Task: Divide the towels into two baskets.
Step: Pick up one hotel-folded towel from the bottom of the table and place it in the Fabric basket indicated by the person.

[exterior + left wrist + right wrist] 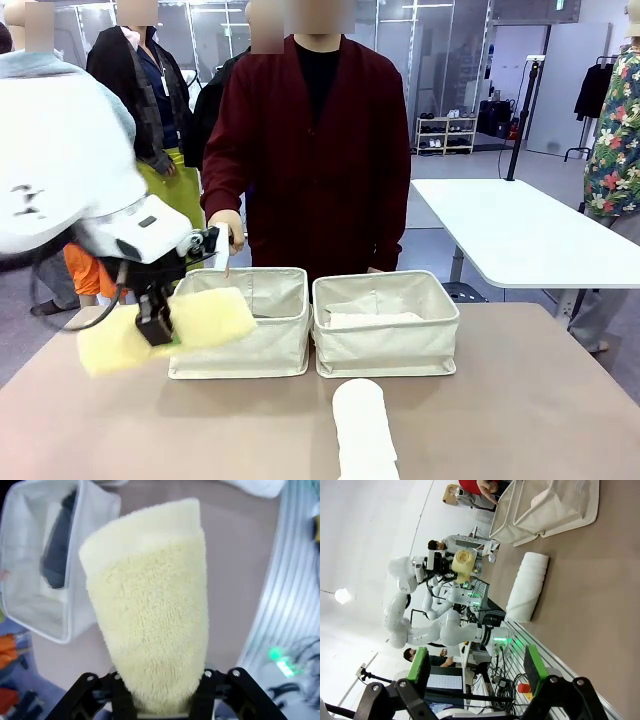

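My left gripper [155,325] is shut on the pale yellow towel [205,318], which it holds in the air just left of the left basket [250,345]. In the left wrist view the yellow towel [150,615] sticks out from between the fingers of that gripper [160,700], above the table beside the left basket [75,610]. A dark grey towel [59,545] lies in that basket. The right basket [385,350] holds a pale towel [375,319]. A white towel [362,430] lies on the table in front of it. My right gripper [477,667] is open and empty, well back from the white towel [527,587].
A person in a dark red cardigan stands behind the baskets, one hand [228,228] at the far left corner of the left basket. A white table [520,230] stands at the back right. Brown tabletop [540,400] lies bare right of the white towel.
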Action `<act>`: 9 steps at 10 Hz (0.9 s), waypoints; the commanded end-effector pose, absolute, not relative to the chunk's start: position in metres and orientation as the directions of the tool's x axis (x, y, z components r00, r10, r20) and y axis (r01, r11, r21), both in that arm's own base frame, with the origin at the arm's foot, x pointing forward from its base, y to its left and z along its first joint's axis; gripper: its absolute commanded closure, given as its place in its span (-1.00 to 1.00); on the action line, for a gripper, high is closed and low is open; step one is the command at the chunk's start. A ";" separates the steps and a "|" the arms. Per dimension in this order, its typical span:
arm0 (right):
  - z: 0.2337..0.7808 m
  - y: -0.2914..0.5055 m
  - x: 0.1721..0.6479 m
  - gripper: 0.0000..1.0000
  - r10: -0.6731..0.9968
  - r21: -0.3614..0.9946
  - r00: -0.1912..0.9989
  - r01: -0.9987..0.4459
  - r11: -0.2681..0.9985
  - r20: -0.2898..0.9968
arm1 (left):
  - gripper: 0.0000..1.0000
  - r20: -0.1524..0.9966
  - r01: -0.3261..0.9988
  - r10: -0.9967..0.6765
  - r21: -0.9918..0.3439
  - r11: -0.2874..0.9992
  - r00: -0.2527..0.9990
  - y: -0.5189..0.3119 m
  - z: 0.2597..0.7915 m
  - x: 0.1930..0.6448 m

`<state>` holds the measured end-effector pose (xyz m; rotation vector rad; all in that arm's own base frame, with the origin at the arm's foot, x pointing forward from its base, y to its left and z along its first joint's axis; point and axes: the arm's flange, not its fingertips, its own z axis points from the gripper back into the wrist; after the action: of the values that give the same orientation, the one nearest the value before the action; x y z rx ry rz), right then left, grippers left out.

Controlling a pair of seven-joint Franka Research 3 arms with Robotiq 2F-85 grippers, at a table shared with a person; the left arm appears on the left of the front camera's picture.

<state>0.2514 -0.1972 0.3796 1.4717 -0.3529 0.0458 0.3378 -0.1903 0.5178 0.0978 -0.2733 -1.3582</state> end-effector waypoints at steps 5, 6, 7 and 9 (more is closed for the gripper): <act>0.385 -0.197 0.250 -0.89 -0.182 0.966 0.951 -0.233 0.109 0.249 | 0.29 0.072 0.951 -0.981 0.268 -0.154 -0.179 -0.210 0.515 0.500; 0.385 -0.197 0.250 -0.89 -0.182 0.966 0.951 -0.233 0.109 0.249 | 0.29 0.102 0.956 -0.979 0.254 -0.148 -0.179 -0.213 0.505 0.518; 0.385 -0.197 0.250 -0.89 -0.182 0.966 0.951 -0.233 0.109 0.249 | 0.29 0.098 0.954 -0.983 0.274 -0.124 -0.156 -0.216 0.490 0.535; 0.385 -0.197 0.250 -0.89 -0.182 0.966 0.951 -0.233 0.109 0.249 | -0.18 0.090 0.913 -0.993 0.406 -0.036 -0.079 -0.217 0.464 0.562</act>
<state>0.2516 -0.1973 0.3795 1.4718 -0.3524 0.0453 0.5535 -0.2123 0.4689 0.1631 -0.3559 -1.6543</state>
